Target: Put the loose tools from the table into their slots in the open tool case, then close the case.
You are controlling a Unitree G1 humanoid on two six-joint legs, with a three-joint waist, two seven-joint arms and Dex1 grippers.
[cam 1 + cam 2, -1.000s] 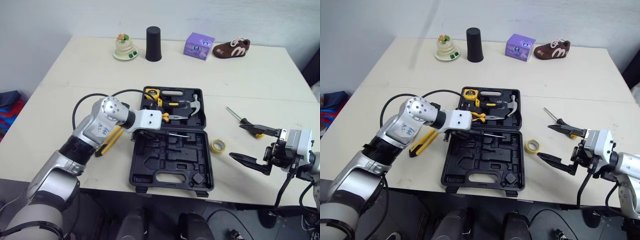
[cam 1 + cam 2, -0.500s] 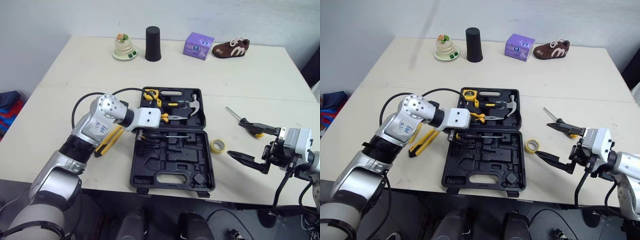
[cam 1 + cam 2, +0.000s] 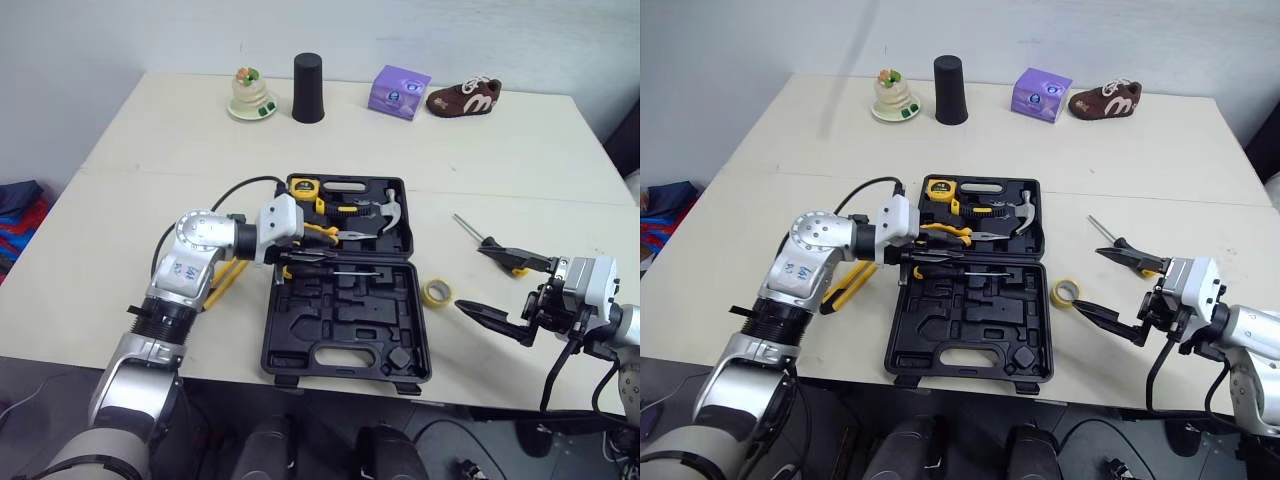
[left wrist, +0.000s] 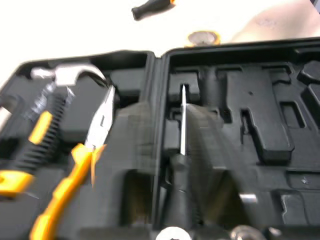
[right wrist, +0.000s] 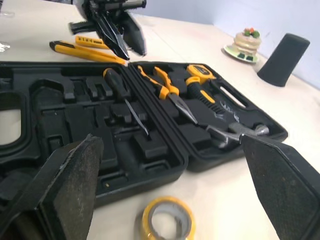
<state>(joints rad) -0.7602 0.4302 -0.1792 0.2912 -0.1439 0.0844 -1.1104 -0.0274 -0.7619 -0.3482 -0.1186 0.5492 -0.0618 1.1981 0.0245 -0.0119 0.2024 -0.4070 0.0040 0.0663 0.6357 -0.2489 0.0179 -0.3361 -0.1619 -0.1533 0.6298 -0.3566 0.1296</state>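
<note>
With the screwdriver (image 3: 335,268) now lying released in the tool case (image 3: 340,350), the left tool (image 5: 132,54) is withdrawing, fingers closing, so one item is stowed, while the right tool (image 3: 470,277) is waiting wide open near the loose tape roll (image 3: 436,291).

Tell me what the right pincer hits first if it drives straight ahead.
Probably the yellow tape roll, lying just ahead of the open right pincer; its height over the table is unclear.
</note>
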